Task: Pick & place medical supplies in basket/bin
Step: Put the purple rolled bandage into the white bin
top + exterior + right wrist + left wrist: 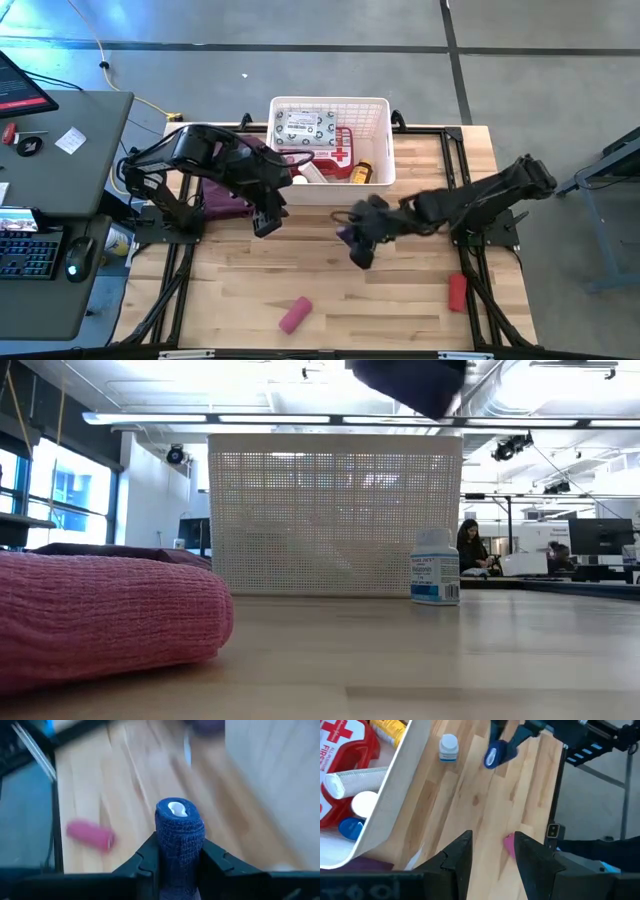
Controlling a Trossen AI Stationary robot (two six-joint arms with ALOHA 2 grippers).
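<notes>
The white basket (382, 118) stands at the table's far middle; it holds a red first-aid case (346, 152), a grey-white packet (303, 126) and an amber jar (362, 172). My right gripper (179, 851) hangs above the table's middle, near the basket's front wall, shut on a dark blue-purple roll (179, 825). My left gripper (492, 857) hovers open by the basket's near left corner with nothing between its fingers. A small white bottle (436, 567) stands upright on the table in front of the basket. A pink roll (295, 314) and a red roll (457, 292) lie near the front edge. My right gripper pinches the blue-purple roll by its round side (166, 845) between the two fingers. The roll lies along the fingers, and its open end with the white core (176, 808) faces the wrist camera. It is lifted clear of the table, with the fingers slanting down.
A maroon fabric pouch (226, 192) lies left of the basket, under my left arm. A desk with a keyboard and mouse (40, 255) stands left of the table. In the low view the pink roll (100, 615) lies close on the left.
</notes>
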